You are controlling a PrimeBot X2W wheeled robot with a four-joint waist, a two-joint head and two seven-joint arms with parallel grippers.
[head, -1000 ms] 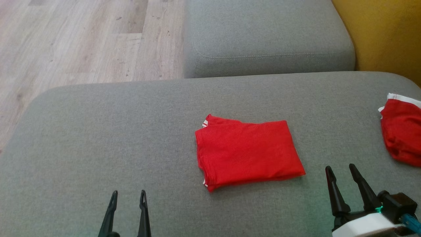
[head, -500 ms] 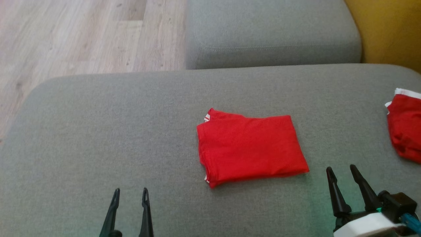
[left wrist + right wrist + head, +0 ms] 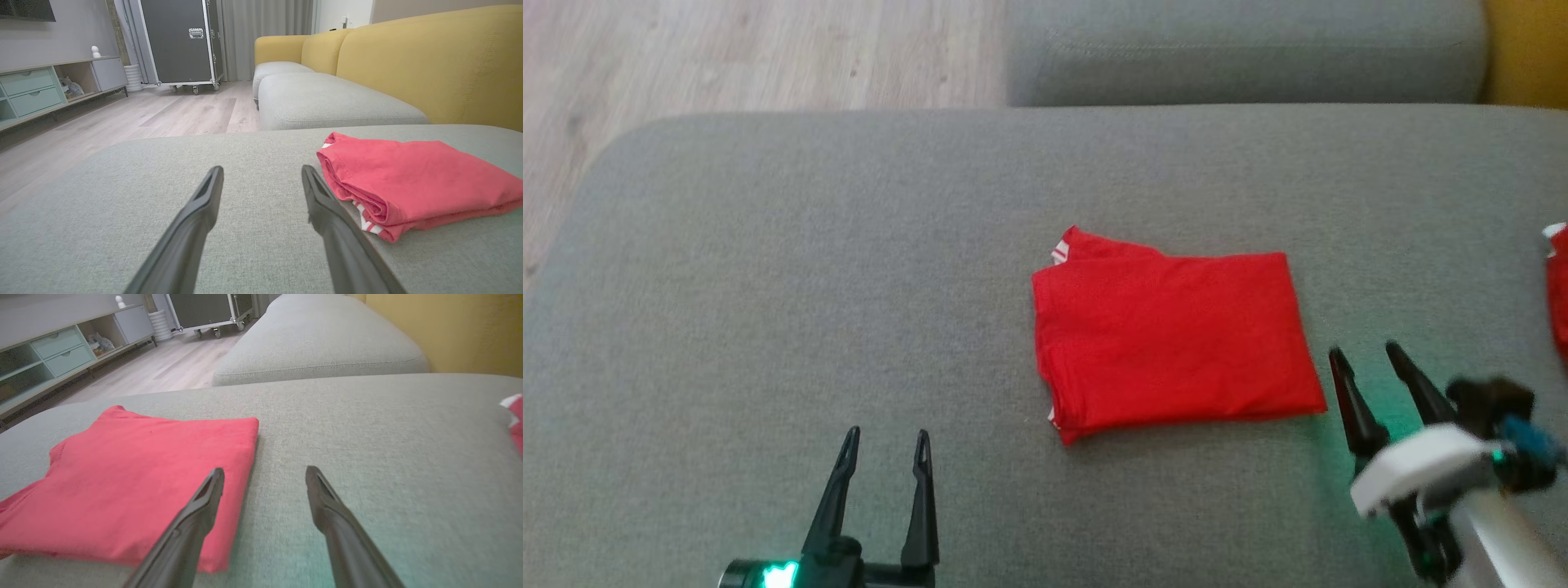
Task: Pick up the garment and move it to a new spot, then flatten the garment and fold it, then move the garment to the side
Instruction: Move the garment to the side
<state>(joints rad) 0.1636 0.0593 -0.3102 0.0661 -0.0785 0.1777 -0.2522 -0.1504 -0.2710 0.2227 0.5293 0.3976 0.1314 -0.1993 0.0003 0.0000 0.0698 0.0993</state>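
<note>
Garment (image 3: 1176, 343): red, folded to a rectangle, flat at centre of grey seat cushion (image 3: 768, 286), not gripped. R gripper (image 3: 1364, 351): fingers spread, empty, just beside garment's right edge. L gripper (image 3: 886, 433): fingers spread, empty, near front-left corner, not touching. Second red cloth (image 3: 1560, 302) at cushion's right edge; wood floor (image 3: 727, 49) beyond.

The red garment (image 3: 1172, 339) lies folded into a flat rectangle, white-striped trim peeking from its left edge.
</note>
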